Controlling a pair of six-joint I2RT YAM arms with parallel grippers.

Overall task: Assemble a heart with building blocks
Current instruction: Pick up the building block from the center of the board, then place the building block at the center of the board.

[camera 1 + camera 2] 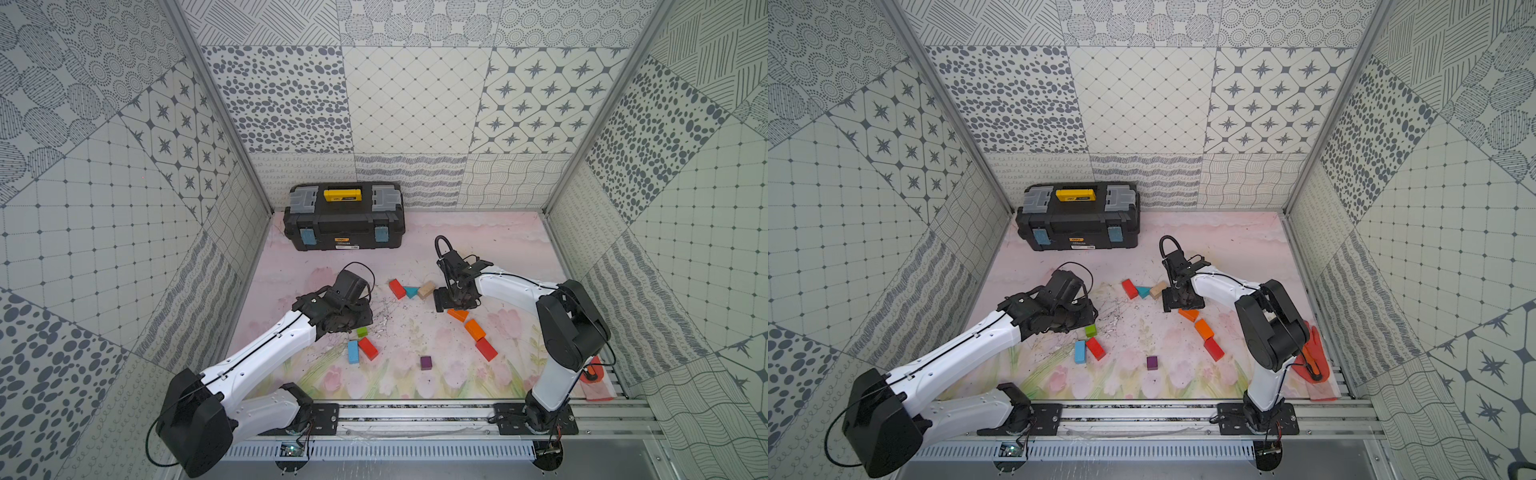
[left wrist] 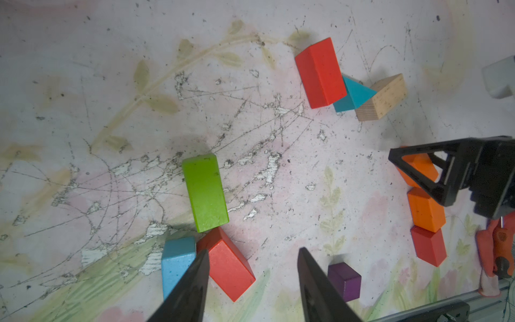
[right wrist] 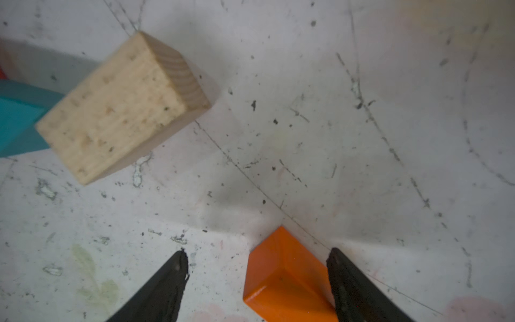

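The building blocks lie in a loose ring on the mat. A red brick [image 1: 397, 288], the teal triangle [image 1: 411, 291] and a wood brick [image 1: 426, 289] touch at the far side. Two orange bricks [image 1: 474, 329] and a red one [image 1: 486, 349] run down the right. Green [image 2: 205, 192], blue [image 2: 175, 259] and red [image 2: 230, 267] bricks cluster at the left, and the purple cube [image 1: 425, 363] stands alone at the near side. My left gripper [image 2: 252, 252] hovers open and empty over that cluster. My right gripper [image 3: 257, 253] is open, with the far orange brick [image 3: 284, 281] lying between its jaws, close to one finger.
A black toolbox with a yellow handle [image 1: 344, 216] stands at the back left. An orange-red glove-like thing [image 1: 1312, 361] lies at the front right by the metal rail [image 1: 415, 415]. Patterned walls close in three sides.
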